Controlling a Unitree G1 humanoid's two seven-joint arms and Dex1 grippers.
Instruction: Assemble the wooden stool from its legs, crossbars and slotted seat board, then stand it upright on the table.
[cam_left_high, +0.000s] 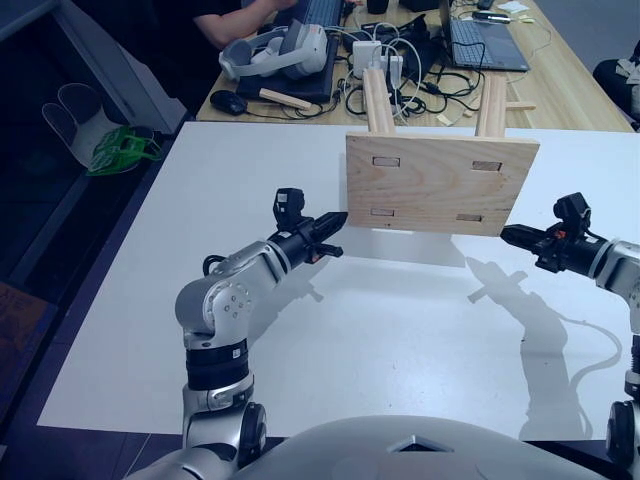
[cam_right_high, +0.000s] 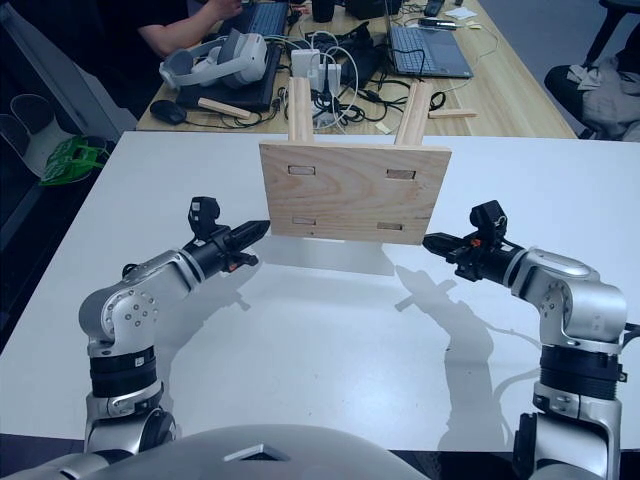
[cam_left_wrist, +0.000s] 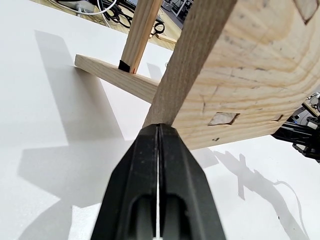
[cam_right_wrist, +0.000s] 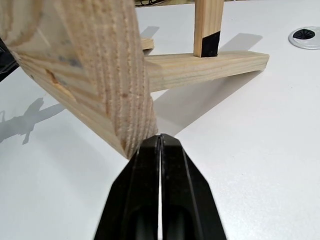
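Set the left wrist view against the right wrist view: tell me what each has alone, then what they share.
Left wrist view alone: a slot in the seat board, and the right gripper beyond it. Right wrist view alone: a round grommet in the table. Both: own shut gripper at a board corner, black-banded leg on a crossbar.
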